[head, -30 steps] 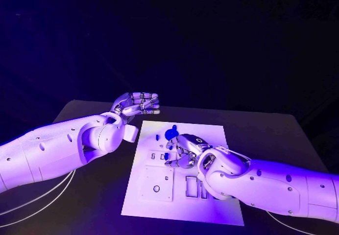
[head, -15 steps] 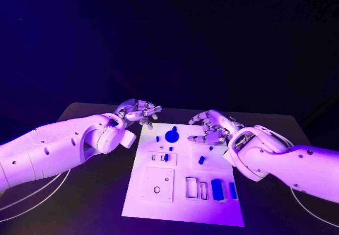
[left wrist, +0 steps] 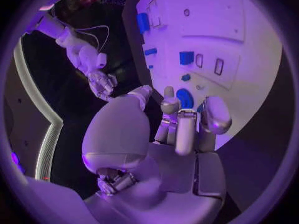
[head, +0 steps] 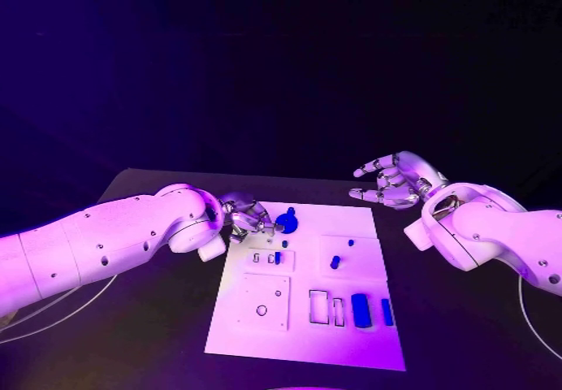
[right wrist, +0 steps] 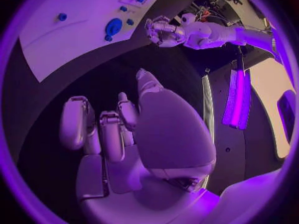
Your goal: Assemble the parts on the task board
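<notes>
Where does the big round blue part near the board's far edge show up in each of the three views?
Head view: round blue part near the task board's far edge, beside the left hand.
Left wrist view: round blue part just beyond that hand's fingertips.
Right wrist view: round blue part on the board, near the left hand.
Shared landmark: the left hand.

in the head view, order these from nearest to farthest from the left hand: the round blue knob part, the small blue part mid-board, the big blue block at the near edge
1. Round blue knob part: far end of the task board, right beside the left hand.
2. Small blue part: mid-board, toward the right side.
3. Big blue block: near end, right side, farthest.
</notes>
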